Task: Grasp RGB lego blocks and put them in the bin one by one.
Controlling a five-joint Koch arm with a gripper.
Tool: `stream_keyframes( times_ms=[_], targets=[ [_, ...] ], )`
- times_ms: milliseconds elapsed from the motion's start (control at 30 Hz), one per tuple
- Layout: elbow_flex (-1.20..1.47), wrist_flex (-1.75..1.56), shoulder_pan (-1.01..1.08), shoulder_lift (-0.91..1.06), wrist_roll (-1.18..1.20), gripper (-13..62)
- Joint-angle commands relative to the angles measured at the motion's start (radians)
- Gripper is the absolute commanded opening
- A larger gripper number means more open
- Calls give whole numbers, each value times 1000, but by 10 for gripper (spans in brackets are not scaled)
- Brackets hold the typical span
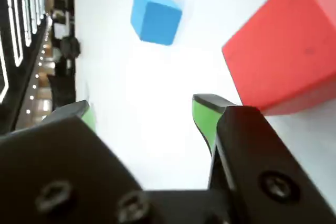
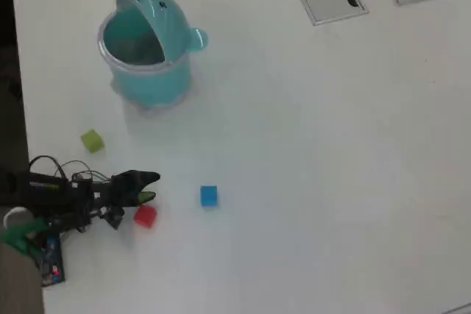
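My tool (image 2: 149, 187) is partly open, nothing between its green-padded fingers (image 1: 203, 116), low over the white surface (image 2: 316, 152). Taking the teal bin (image 2: 146, 53) as landmark, in the overhead view:

- Bin stands upright near the top left, lid tipped back (two dark dots on it), mouth uncovered, knob sticking out on its right.
- Yellow-green block (image 2: 92, 140) lies below the bin and a little to its left, nearest of the three.
- Red block (image 2: 145, 216) sits well below the bin, just beside my tool's tip on its lower side; I cannot tell whether they touch.
- Blue block (image 2: 209, 195) is below the bin and off to the right, apart from the red one.

Wrist view: red block (image 1: 286, 51) looms at upper right, outside my right-hand finger; blue block (image 1: 155, 16) lies farther ahead.
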Motion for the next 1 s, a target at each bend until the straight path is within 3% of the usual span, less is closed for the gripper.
stream_keyframes(
  times_ms=[0,367,733,967],
  targets=[
    [48,-83,20,66,-75,337],
    [-34,-153,104,71,-480,337],
    [-198,-95,127,69,-718,337],
    [-242,-77,169,69,-1034,337]
  ],
)
